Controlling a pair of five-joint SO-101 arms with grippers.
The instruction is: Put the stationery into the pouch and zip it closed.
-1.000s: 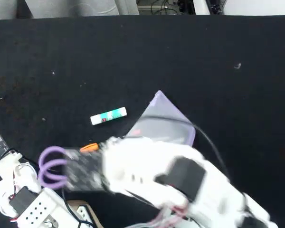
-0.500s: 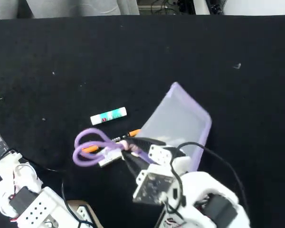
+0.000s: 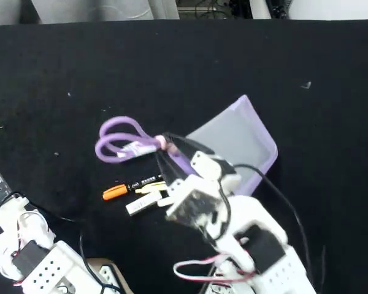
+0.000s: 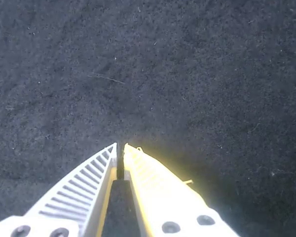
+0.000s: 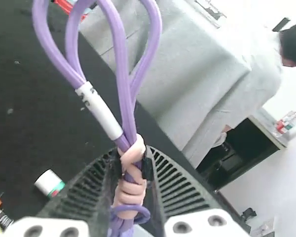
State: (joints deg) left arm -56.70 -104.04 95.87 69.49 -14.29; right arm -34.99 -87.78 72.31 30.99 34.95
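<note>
My right gripper (image 3: pixel 164 147) (image 5: pixel 131 158) is shut on the purple cord loop (image 3: pixel 118 139) (image 5: pixel 119 74) of the pouch, at a pink bead (image 5: pixel 130 170). The translucent purple pouch (image 3: pixel 236 136) lies behind the gripper, partly under the arm. An orange-capped marker (image 3: pixel 132 186) and a white stick (image 3: pixel 142 204) lie on the black table just in front of the gripper. A green-and-white glue stick (image 5: pixel 49 183) lies on the table below the loop in the right wrist view. My left gripper (image 4: pixel 120 148) is shut with nothing in it, low over bare black cloth.
The left arm's white base (image 3: pixel 30 257) with loose wires sits at the table's near left corner. The black table (image 3: pixel 264 67) stretches open to the far side and right. Grey cloth and furniture stand beyond the table's edge.
The right arm has swung from the near left toward the middle of the table, carrying the purple loop and dragging the pouch farther away. The marker and white stick now lie uncovered.
</note>
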